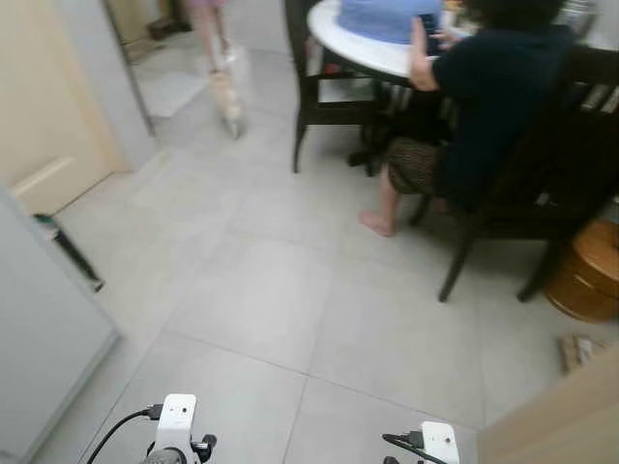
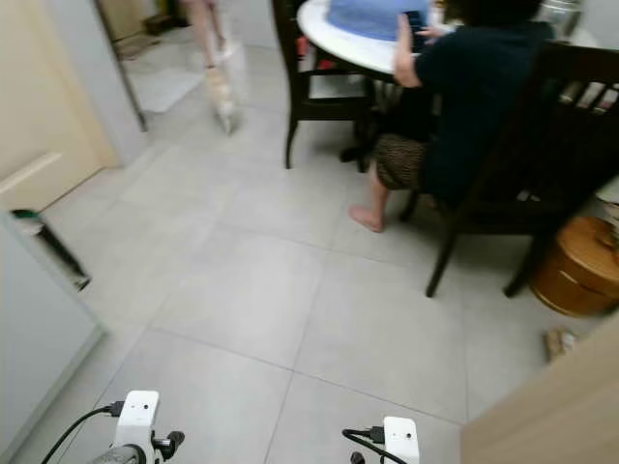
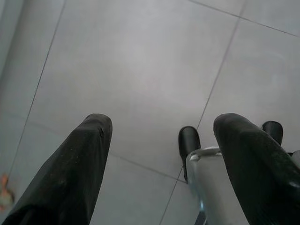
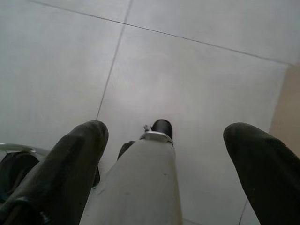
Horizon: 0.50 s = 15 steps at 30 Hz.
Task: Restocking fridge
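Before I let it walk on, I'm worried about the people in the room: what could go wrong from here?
1. A person sits at the table with a bare foot out on the floor; walking forward on the right could clip it.
2. Someone's legs show at the far doorway and may cross the path.
3. The wooden stool and a small item on the floor sit low on the right, easy to bump.

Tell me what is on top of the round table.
A blue thing sits on the white table. A seated person hides the table's right part, so whatever lies there cannot be seen.
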{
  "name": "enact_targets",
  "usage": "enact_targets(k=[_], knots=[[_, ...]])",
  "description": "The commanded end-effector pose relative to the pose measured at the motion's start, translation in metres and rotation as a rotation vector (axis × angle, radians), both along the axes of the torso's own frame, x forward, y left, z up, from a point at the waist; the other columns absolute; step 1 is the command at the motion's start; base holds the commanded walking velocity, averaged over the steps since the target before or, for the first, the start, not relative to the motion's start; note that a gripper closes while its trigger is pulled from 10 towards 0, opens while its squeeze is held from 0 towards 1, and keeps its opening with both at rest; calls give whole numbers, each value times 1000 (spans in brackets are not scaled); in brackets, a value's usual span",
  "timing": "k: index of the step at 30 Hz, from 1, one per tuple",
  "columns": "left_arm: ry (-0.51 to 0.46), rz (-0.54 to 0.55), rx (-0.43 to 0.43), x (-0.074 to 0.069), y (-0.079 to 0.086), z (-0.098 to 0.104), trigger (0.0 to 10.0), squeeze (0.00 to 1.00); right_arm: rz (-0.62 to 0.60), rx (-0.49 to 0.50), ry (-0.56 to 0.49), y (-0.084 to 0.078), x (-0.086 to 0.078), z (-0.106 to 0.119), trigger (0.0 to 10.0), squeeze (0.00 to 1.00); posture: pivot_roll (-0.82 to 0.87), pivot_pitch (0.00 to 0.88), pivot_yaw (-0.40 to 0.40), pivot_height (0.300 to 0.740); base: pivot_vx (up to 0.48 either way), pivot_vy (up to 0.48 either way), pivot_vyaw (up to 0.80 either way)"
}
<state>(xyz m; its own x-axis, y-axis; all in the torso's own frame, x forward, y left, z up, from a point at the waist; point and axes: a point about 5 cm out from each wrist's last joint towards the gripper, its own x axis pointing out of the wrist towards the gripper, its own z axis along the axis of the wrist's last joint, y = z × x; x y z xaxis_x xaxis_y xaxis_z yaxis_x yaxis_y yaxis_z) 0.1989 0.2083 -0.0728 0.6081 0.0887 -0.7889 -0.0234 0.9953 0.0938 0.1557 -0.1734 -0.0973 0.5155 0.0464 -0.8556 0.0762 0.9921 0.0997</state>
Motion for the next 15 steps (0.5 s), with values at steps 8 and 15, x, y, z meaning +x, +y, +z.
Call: enact_targets(k=[8,15], knots=[[101,-107,-58,0,-15,-4,10000,0,-129,-126,-29,-45,42,24,10000,0,-98,0,-18,722,0,0,800],[91,-98,-58,1,-15,-3,10000,0,-120,-125,-33,-45,44,25,10000,0,-93,0,-22,722,0,0,800]])
